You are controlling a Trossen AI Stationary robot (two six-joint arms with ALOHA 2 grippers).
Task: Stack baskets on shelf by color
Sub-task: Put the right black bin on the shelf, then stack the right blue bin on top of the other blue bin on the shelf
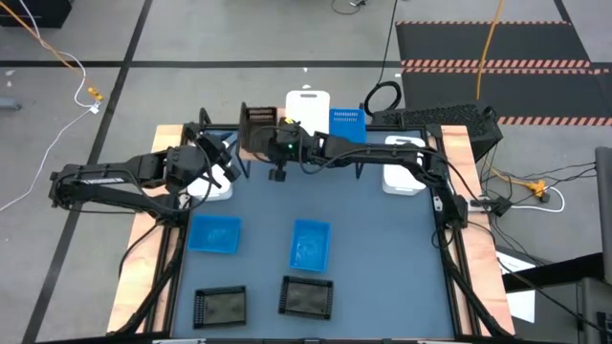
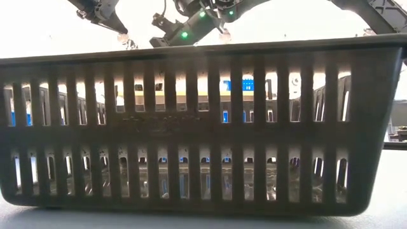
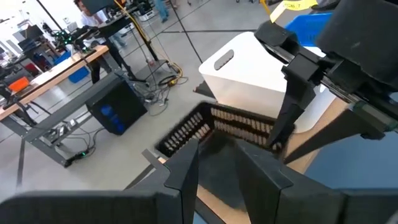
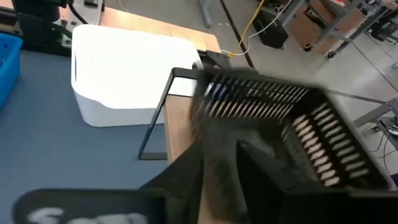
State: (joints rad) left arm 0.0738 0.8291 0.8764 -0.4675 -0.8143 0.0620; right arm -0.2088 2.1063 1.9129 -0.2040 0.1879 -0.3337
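Observation:
My right gripper (image 1: 279, 145) is half open on a black perforated basket (image 1: 258, 122), which stands on the left end of the shelf (image 4: 155, 118) at the table's far edge. A white basket (image 1: 308, 103) and a blue basket (image 1: 346, 122) stand beside it on the shelf. My left gripper (image 3: 217, 180) hovers open just left of the black basket (image 3: 211, 130) and touches nothing. Two white baskets (image 1: 402, 178) (image 1: 212, 188), two blue ones (image 1: 214, 234) (image 1: 310, 244) and two black ones (image 1: 220, 306) (image 1: 306, 296) rest on the mat. My right gripper is letting go of the black basket at the rim of its right-hand wall (image 3: 273, 140), and its fingers (image 3: 289, 115) come down from above. The basket (image 4: 280, 124) rests on the shelf. I cannot tell whether one finger is inside the wall.
The black basket nearest the low camera (image 2: 203, 127) fills that view. The right arm (image 1: 382, 158) stretches along the far edge over the shelf. Wooden table borders (image 1: 473, 239) run down both sides. Open mat lies between the two rows of baskets.

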